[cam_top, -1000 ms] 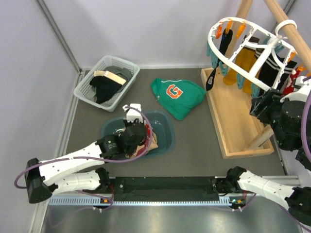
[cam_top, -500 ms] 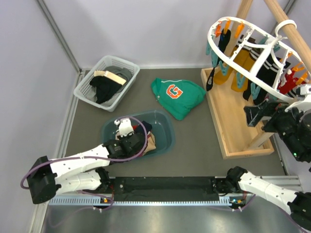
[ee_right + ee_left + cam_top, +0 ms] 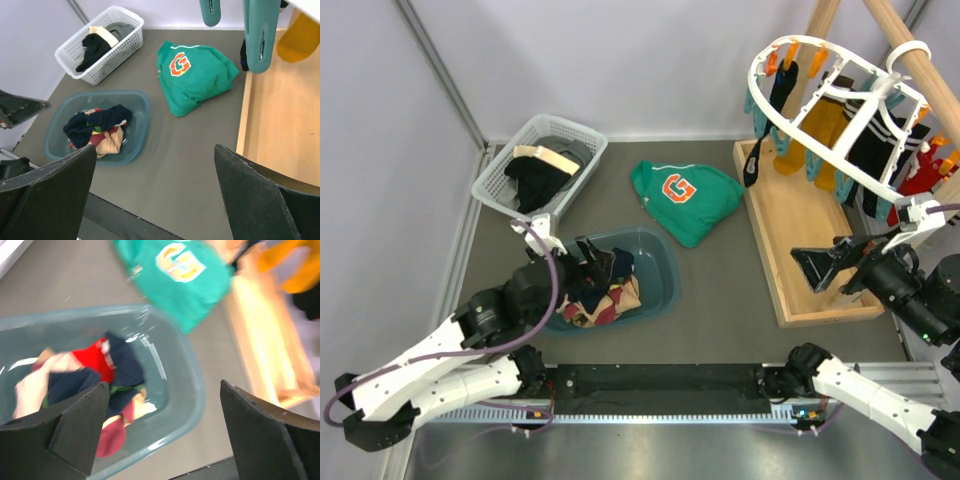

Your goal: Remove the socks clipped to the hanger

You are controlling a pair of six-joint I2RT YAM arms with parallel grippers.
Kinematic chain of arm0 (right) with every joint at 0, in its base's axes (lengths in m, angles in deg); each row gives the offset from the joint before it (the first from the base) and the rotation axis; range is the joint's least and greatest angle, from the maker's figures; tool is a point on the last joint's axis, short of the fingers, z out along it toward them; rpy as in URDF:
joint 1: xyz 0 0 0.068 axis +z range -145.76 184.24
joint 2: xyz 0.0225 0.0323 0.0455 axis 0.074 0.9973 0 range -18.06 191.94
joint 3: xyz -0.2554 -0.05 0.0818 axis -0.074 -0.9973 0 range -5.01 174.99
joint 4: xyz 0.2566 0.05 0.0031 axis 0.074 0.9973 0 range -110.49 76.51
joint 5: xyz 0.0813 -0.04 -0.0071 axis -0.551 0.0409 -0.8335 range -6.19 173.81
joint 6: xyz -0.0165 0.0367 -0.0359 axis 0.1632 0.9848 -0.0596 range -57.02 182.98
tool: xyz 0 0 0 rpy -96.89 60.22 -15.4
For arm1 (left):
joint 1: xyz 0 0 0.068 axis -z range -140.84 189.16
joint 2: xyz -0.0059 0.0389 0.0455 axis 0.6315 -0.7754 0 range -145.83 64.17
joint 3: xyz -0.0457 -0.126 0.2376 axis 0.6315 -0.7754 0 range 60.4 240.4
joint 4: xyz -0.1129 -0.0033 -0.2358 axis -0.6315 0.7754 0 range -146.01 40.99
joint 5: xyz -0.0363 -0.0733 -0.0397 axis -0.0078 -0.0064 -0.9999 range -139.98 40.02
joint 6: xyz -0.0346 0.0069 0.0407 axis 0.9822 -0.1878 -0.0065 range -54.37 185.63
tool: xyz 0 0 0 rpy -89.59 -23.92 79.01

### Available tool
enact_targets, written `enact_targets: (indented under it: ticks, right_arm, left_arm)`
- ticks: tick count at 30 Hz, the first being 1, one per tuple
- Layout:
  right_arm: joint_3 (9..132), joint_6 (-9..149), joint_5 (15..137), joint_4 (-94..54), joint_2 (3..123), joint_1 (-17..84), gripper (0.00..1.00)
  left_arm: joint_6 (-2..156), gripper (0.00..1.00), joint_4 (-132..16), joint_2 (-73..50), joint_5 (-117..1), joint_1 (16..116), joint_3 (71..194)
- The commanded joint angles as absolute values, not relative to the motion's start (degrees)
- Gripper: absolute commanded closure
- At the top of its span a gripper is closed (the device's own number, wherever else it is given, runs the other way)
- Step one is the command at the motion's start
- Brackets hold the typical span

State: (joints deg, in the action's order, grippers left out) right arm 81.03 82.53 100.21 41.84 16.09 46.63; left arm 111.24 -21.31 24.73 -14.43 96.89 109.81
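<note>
Top external: left hand (image 3: 598, 258) opened since, above socks (image 3: 610, 296) in tub (image 3: 666, 276), seemingly empty.

The only readable mark is a large orange block letter G (image 3: 678, 187) on the front of the green sweatshirt (image 3: 705, 210); it is sharp in the top and right wrist views; the left wrist view shows it blurred; nothing else is legible.

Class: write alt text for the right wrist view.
A teal plastic tub of jumbled socks sits beside a green sweatshirt with an orange G. A white mesh basket stands behind, a pale wooden tray at right.
</note>
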Motion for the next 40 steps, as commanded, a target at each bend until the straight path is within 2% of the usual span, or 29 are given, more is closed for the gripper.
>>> enact_targets:
  ticks: [1, 4, 9, 12, 20, 40]
  right_arm:
    - [76.9, 83.5, 97.9, 36.8, 13.3, 47.1, 0.01]
    - [74.4, 84.8, 96.7, 35.6, 12.2, 47.0, 0.01]
    - [69.3, 87.5, 92.7, 32.2, 10.2, 47.0, 0.01]
    - [66.9, 89.6, 91.1, 29.9, 9.2, 47.1, 0.01]
    - [65.8, 91.9, 91.2, 29.4, 8.6, 47.0, 0.01]
    - [68.9, 91.8, 93.0, 33.7, 8.8, 47.0, 0.01]
  left_arm:
    - [100.5, 0.01, -29.5, 31.4, -20.6, 96.6, 112.2]
    - [97.4, 0.01, -35.2, 35.8, -25.3, 96.7, 111.3]
    - [94.9, 0.01, -43.8, 40.0, -40.3, 96.7, 108.1]
    - [95.0, 0.01, -44.8, 39.7, -42.4, 96.6, 108.4]
    - [93.4, 0.01, -44.2, 36.1, -42.5, 96.6, 111.4]
    - [91.7, 0.01, -44.5, 37.1, -40.8, 96.6, 111.9]
